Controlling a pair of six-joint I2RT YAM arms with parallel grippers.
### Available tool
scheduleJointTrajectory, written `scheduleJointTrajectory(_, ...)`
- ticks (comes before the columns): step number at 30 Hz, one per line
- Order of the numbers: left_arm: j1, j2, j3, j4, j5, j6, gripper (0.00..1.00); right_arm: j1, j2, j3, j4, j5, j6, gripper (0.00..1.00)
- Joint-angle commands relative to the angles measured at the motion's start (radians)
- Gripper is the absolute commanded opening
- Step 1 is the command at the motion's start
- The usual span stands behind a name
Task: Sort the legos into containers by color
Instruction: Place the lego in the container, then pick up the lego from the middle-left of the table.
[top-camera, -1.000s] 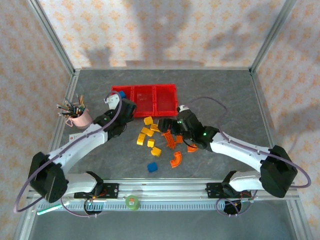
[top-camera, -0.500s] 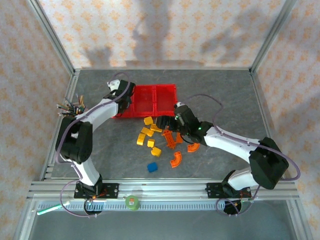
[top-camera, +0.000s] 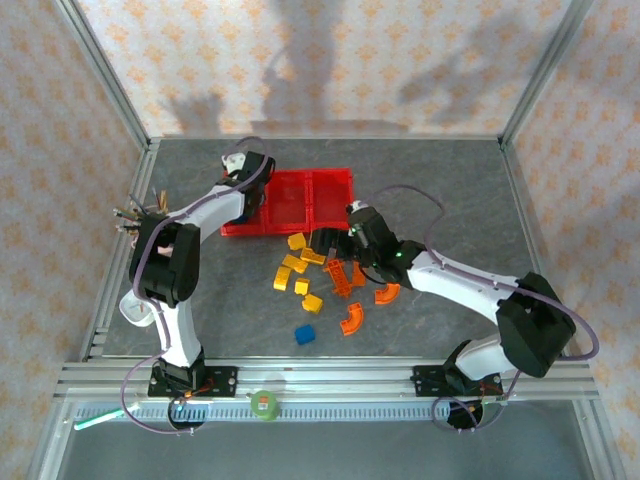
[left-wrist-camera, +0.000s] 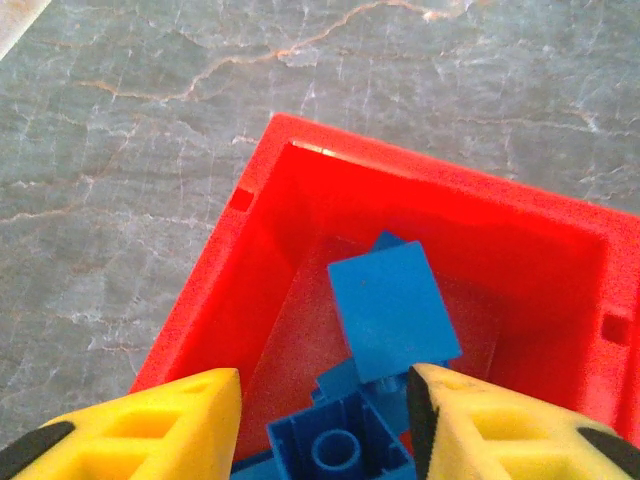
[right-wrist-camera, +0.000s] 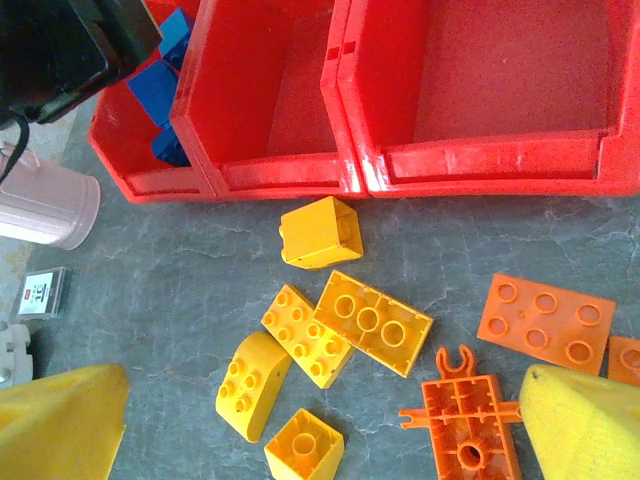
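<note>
**Left gripper** (left-wrist-camera: 325, 385): over the left-end compartment of the tray, near that compartment's outer corner. The yellow fingers (left-wrist-camera: 150, 430) are parted and grasp nothing. A blue brick (left-wrist-camera: 335, 450), underside up, lies in the bin between them, with a gap on the left finger's side (contact with the other finger cannot be told). Just beyond it a smooth-faced blue brick (left-wrist-camera: 392, 305) rests tilted on other blue pieces.

**Right gripper** (right-wrist-camera: 322, 385): spread wide and holding nothing, it hovers above the loose pile just in front of the tray.

**Containers:** a red tray (top-camera: 332, 200) of three joined compartments, on the grey table (top-camera: 450, 190). A pink cup (right-wrist-camera: 45, 210) stands near its left end.

**Loose legos, on the table on the near side of the tray:**
- yellow cube (right-wrist-camera: 320, 232), closest to the tray
- long yellow brick (right-wrist-camera: 373, 322), underside up, touching a studded yellow brick (right-wrist-camera: 307, 335)
- curved yellow brick (right-wrist-camera: 250, 385)
- small yellow brick (right-wrist-camera: 303, 445)
- orange studded plate (right-wrist-camera: 545, 322)
- orange cross-shaped piece (right-wrist-camera: 465, 420)
- orange arch (top-camera: 351, 318), towards the arm bases
- second orange arch (top-camera: 386, 294), beside the right arm
- lone blue brick (top-camera: 304, 334) (apart from the pile, nearest the bases)
</note>
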Motion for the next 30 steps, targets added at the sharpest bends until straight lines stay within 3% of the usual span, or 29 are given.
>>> scheduleJointTrajectory(1, 0.011, -0.02, 0.053, -0.065, -0.032, 0.022, 0.5, -0.005, -0.005, 0.039, -0.002, 0.002, -0.024, 1.0)
scheduleJointTrajectory(12, -0.053, -0.293, -0.13, -0.046, 0.162, 0.005, 0.54, -0.006, -0.062, 0.004, -0.038, -0.01, -0.035, 1.0)
scheduleJointTrajectory(20, -0.227, -0.516, -0.361, -0.047, 0.223, -0.053, 0.54, -0.005, -0.118, -0.085, -0.039, -0.101, -0.013, 1.0)
scheduleJointTrajectory(30, -0.521, -0.724, -0.628, -0.085, 0.291, -0.245, 0.59, -0.004, -0.272, -0.242, -0.11, -0.124, 0.001, 1.0)
